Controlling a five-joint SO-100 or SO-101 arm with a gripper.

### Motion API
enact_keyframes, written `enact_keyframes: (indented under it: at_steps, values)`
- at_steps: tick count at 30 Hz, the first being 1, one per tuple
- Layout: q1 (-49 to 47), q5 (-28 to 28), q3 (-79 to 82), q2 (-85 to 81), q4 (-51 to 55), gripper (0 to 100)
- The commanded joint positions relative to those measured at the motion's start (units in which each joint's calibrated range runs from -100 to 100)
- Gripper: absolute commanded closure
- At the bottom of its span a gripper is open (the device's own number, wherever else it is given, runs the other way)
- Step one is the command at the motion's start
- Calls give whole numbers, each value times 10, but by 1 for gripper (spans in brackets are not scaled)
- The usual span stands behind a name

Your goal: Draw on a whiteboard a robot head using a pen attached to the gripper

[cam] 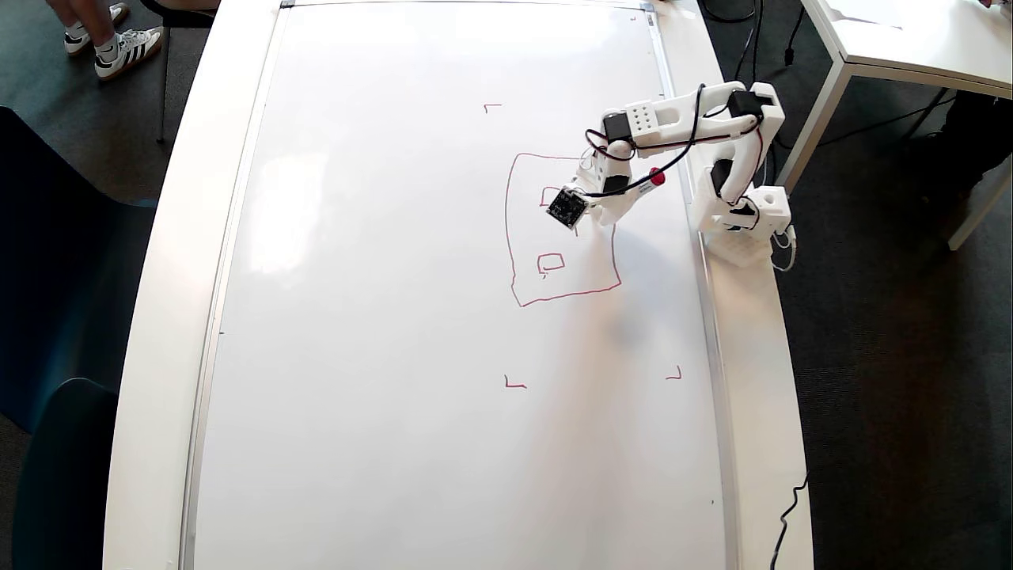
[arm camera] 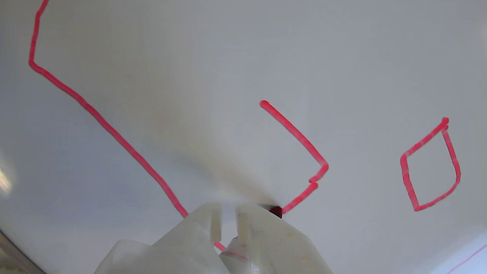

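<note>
The whiteboard (cam: 396, 317) covers most of the table. The robot head (cam: 566, 297) on it is a wobbly red rectangle with one closed small square (cam: 552, 255) inside. The white gripper (cam: 589, 210) hovers over the rectangle's upper right part, hiding part of a second small shape. The pen (cam: 654, 178) shows its red end behind the gripper. In the wrist view the gripper (arm camera: 228, 213) is shut on the pen, whose dark red tip (arm camera: 276, 210) touches the whiteboard (arm camera: 228, 57) at the end of an unclosed, hooked red line (arm camera: 293, 131). The closed square (arm camera: 406, 177) is to the right, the outline (arm camera: 114, 133) to the left.
The arm base (cam: 744, 226) stands on the white table strip right of the board's silver frame (cam: 712, 356). Small red corner marks (cam: 514, 384) lie around the drawing. A person's feet (cam: 119, 47) are at top left, another table (cam: 910, 39) at top right, dark chairs at left.
</note>
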Motion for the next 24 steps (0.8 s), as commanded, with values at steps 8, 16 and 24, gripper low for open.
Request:
enact_keyframes:
  at_steps: [8, 16, 24]
  values:
    - [-28, -3, 2, -3, -3, 99]
    - [-40, -1, -8, 15, -45, 99]
    - [-40, -2, -72, 73, -49, 99]
